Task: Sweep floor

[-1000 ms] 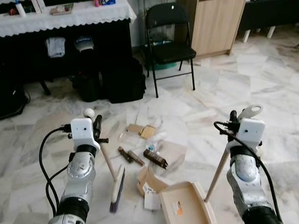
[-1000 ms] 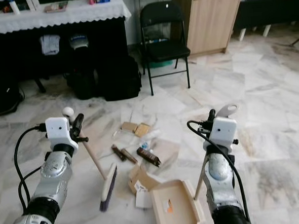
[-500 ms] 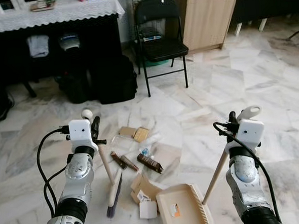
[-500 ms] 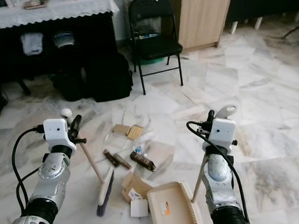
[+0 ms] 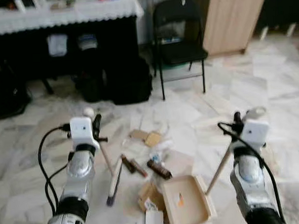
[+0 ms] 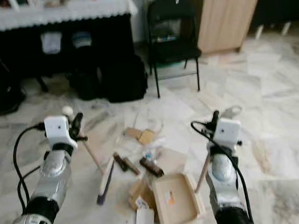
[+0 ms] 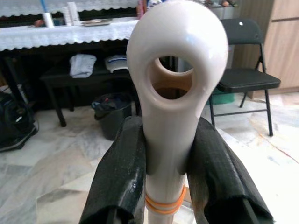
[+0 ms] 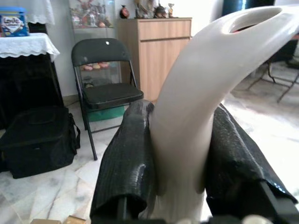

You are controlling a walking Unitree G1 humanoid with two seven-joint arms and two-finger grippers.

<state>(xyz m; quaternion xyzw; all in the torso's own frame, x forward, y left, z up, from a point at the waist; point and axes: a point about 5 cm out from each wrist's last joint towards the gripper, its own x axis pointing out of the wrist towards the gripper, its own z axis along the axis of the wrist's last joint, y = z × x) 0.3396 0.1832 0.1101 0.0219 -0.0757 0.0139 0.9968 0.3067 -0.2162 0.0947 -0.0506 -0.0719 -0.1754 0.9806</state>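
Broom handle (image 7: 175, 93) is clamped in the left claw (image 5: 93, 126), arm raised fwd, brush head (image 5: 113, 183) resting on the floor (image 5: 270, 89) beside litter (image 5: 147, 165). Dustpan handle (image 8: 205, 84) is gripped by the right claw (image 5: 237, 123), w/ the dustpan (image 5: 188, 201) set on the floor just right of the litter.

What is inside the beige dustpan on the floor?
Inside the beige plastic dustpan, a small white scrap with an orange mark lies on its bottom. The view is blurred, so finer dust cannot be judged.

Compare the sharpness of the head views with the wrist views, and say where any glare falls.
Left and right eye views: soft with motion blur, the folding chair smeared. Left wrist view: sharp on the broom handle, which carries a small highlight. Right wrist view: dustpan handle sharp, with washed-out glare at the floor behind it.
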